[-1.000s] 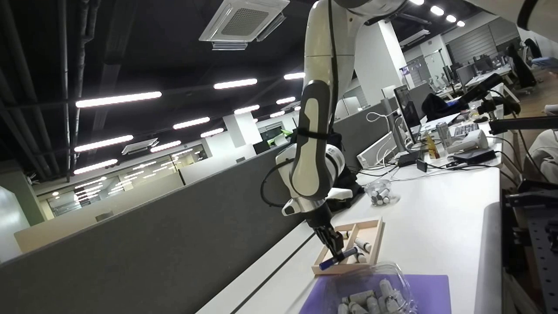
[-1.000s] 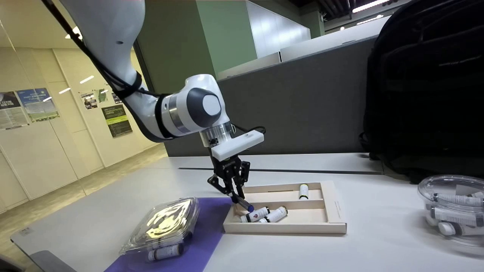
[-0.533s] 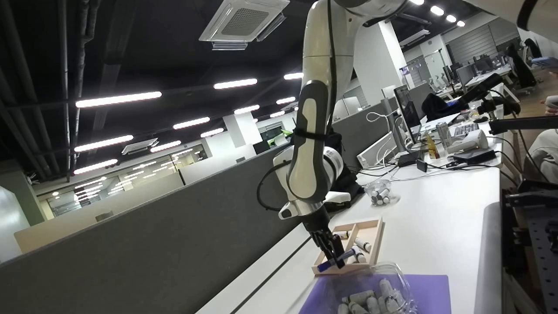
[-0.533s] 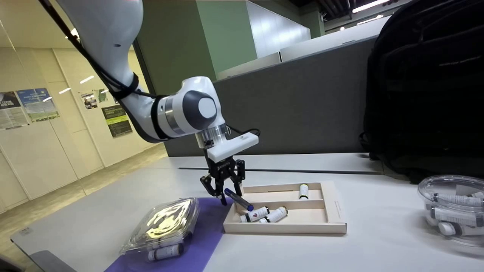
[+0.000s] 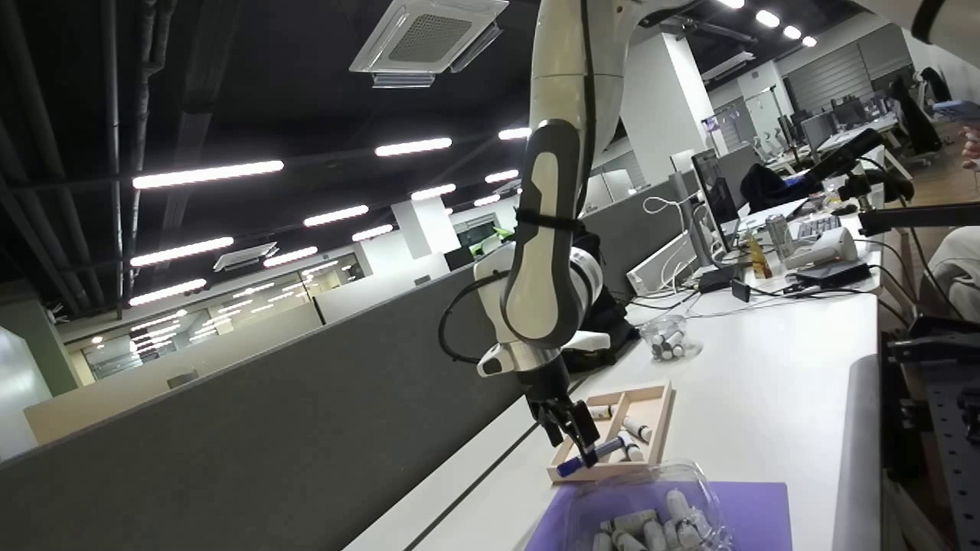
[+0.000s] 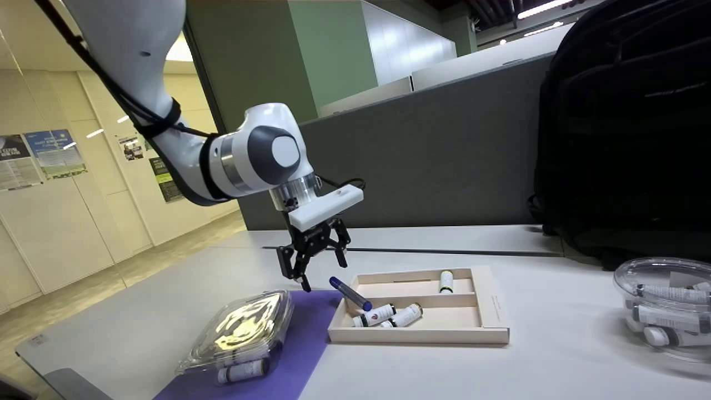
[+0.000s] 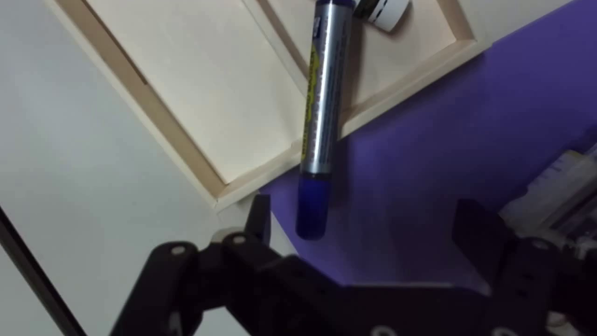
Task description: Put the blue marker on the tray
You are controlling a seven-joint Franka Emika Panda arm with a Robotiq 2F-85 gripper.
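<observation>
Clearly, the tool (image 6: 324, 275) stands wide, its fingers (image 7: 258, 218) well apart, near the blue marker (image 7: 324, 102). That marker lies slantwise across the rim of the tray (image 6: 422, 335) — one end over the compartment with two white vials (image 6: 405, 315), the other jutting out above a purple sheet (image 6: 309, 322) on the desk (image 6: 555, 322).

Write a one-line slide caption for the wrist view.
Blue marker crossing the rim of the wooden tray, one blue end jutting over the purple sheet, fingers spread apart.
</observation>
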